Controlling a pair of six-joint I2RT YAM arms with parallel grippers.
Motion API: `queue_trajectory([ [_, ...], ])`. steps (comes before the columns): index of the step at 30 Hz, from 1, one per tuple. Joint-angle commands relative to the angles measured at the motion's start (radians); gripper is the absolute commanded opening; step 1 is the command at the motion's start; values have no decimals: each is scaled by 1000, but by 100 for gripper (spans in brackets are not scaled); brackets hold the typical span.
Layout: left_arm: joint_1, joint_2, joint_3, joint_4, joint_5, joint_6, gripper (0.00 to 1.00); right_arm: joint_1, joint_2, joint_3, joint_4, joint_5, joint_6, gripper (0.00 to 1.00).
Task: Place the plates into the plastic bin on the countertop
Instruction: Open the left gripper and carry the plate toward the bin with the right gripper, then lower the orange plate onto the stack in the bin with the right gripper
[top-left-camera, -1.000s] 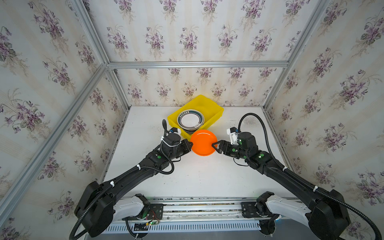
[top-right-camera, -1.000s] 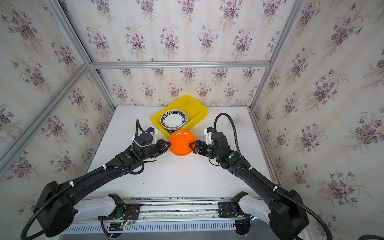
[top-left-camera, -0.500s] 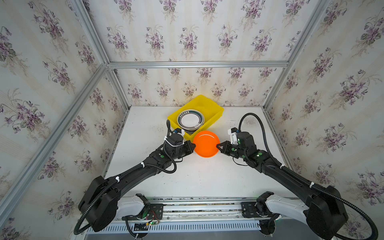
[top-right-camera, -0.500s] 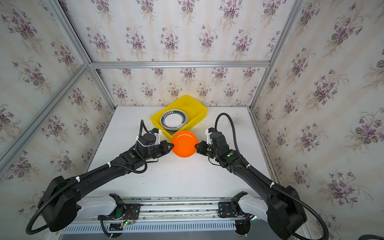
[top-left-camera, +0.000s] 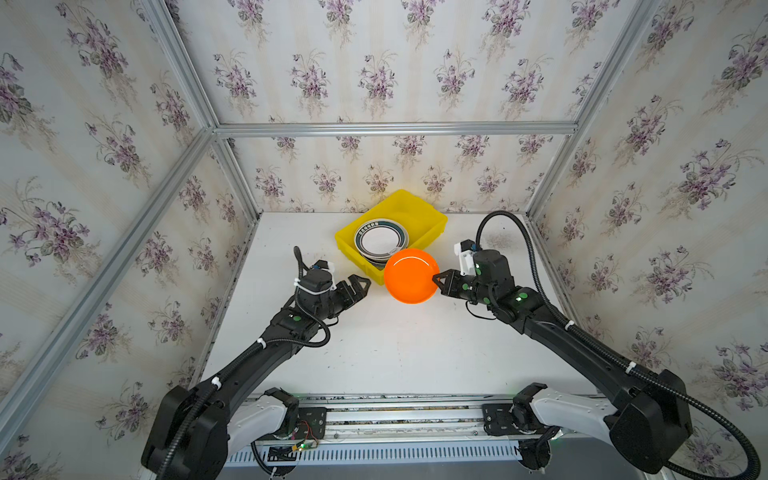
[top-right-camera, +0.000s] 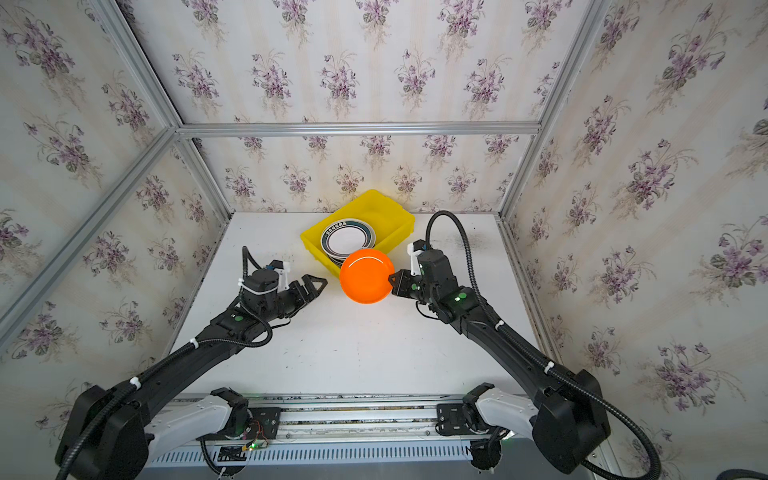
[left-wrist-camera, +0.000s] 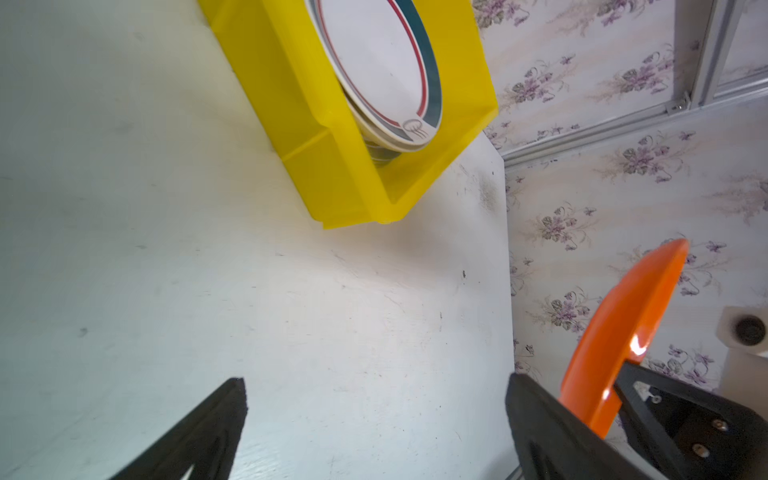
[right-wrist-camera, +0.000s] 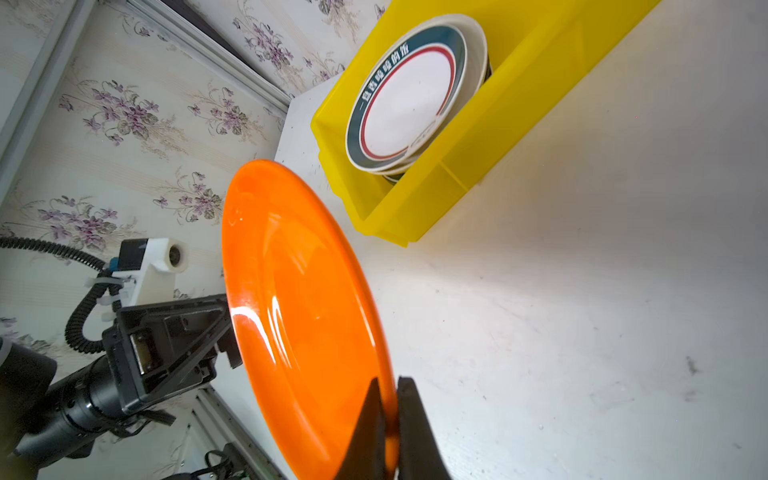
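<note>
The plates were split between two places. A stack of them (top-left-camera: 380, 242) (top-right-camera: 347, 240) sat inside the plastic bin (top-left-camera: 417, 211) (top-right-camera: 384, 212), and on top of it you could see a white plate with a dark green rim and a thin red ring (left-wrist-camera: 374, 62) (right-wrist-camera: 409, 104). The bin stood at the back of the countertop (top-left-camera: 395, 345) (top-right-camera: 345, 345), turned at an angle to the wall.

One orange plate (top-left-camera: 411, 276) (top-right-camera: 365, 276) was outside the bin. Your right gripper (top-left-camera: 436, 279) (top-right-camera: 392, 280) held it up off the countertop. The right wrist view showed both jaws pinched tight on the plate's rim (right-wrist-camera: 388, 411), one finger on each face, with the glossy orange surface (right-wrist-camera: 307, 324) spreading away from them. In both top views the plate covered the bin's near corner and the near edge of the stack.

Your left gripper (top-left-camera: 362, 287) (top-right-camera: 318, 284) was near the opposite side of the orange plate with its jaws spread wide and nothing between them. In both top views a narrow strip of white countertop showed between its fingertips and the plate's edge. In the left wrist view only bare countertop lay between the two dark fingers (left-wrist-camera: 208, 428), and the orange plate (left-wrist-camera: 623, 332) rose edge-on just beyond one of them. You could not tell from that view whether the finger and the plate touched.
</note>
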Motion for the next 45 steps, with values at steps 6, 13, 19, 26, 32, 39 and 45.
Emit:
queue_trajectory([
  [6,83,-175,-111,-61,36,36,100,-8,184,235,-85,99,-158,0],
  [13,111,-333,-191,-71,17,26,100,-28,477,517,-131,101,-197,0],
  [19,130,-410,-228,-92,-13,22,100,-52,702,703,-116,48,-180,0],
  [26,134,-404,-237,-92,6,23,100,-54,911,924,-192,37,-148,0],
  [32,134,-387,-236,-92,26,36,100,-54,1010,1035,-224,12,-109,0],
  [39,137,-368,-231,-92,21,47,100,-54,1080,1123,-261,-41,-91,0],
  [45,138,-356,-225,-92,28,56,100,-54,1116,1170,-278,-91,-106,31],
])
